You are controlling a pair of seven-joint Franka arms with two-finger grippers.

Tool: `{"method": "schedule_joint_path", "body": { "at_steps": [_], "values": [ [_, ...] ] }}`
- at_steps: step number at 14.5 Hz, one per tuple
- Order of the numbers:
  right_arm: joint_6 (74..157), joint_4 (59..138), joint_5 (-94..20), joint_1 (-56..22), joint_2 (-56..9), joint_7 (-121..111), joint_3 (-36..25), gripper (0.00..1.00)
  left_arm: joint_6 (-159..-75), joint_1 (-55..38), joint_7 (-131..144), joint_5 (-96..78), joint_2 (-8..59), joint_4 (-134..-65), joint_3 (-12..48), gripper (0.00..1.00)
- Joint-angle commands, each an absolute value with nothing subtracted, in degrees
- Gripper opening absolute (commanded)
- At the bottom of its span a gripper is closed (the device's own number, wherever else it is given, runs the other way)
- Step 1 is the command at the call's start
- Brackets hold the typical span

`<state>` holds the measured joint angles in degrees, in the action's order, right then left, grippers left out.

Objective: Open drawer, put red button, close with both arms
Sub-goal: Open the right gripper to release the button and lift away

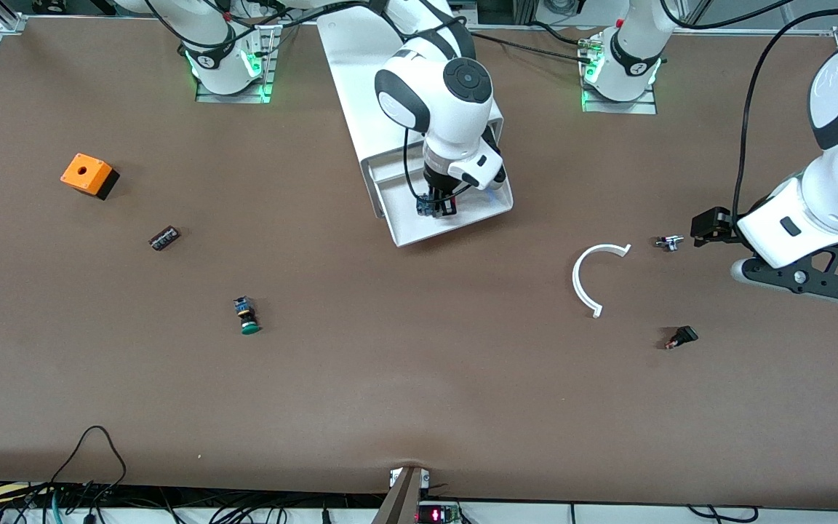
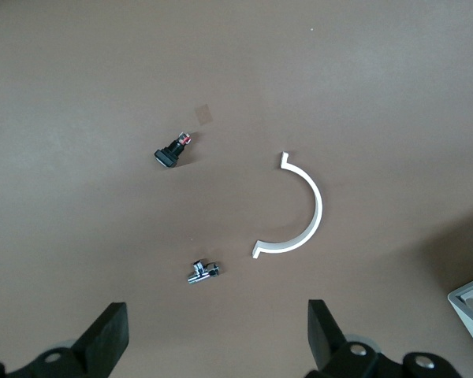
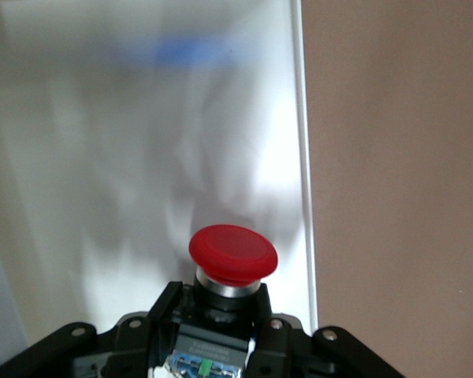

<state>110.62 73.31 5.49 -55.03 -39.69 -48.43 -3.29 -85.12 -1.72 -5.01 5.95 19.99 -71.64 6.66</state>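
The white drawer (image 1: 466, 217) stands pulled out of the white cabinet (image 1: 361, 80) toward the front camera. My right gripper (image 1: 439, 206) is down inside the drawer and shut on the red button (image 1: 428, 208). In the right wrist view the red cap (image 3: 233, 253) sticks out past my right gripper (image 3: 218, 303) over the drawer floor (image 3: 142, 157), close to the drawer's front wall. I cannot tell if the button touches the floor. My left gripper (image 1: 710, 224) is open and empty over the table at the left arm's end; the left wrist view (image 2: 213, 346) shows its fingers wide apart.
An orange box (image 1: 88, 175), a small dark part (image 1: 164, 238) and a green button (image 1: 246, 316) lie toward the right arm's end. A white arc (image 1: 597, 276), a metal part (image 1: 668, 242) and a small black part (image 1: 681, 337) lie near the left gripper.
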Motion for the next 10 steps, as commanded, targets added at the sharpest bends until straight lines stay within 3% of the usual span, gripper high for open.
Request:
{"method": "schedule_joint_path", "body": {
  "at_steps": [1, 10],
  "values": [
    [110.2, 71.3, 5.4, -55.3, -41.0, -48.9, -3.5, 0.34, -84.2, -1.6, -5.2, 7.1, 19.8, -71.0, 6.9, 1.0],
    [111.3, 71.2, 5.4, -55.7, -41.1, -48.4, -3.6, 0.34, -84.2, -1.8, -5.2, 6.9, 19.9, -71.0, 6.9, 1.0]
  ]
}}
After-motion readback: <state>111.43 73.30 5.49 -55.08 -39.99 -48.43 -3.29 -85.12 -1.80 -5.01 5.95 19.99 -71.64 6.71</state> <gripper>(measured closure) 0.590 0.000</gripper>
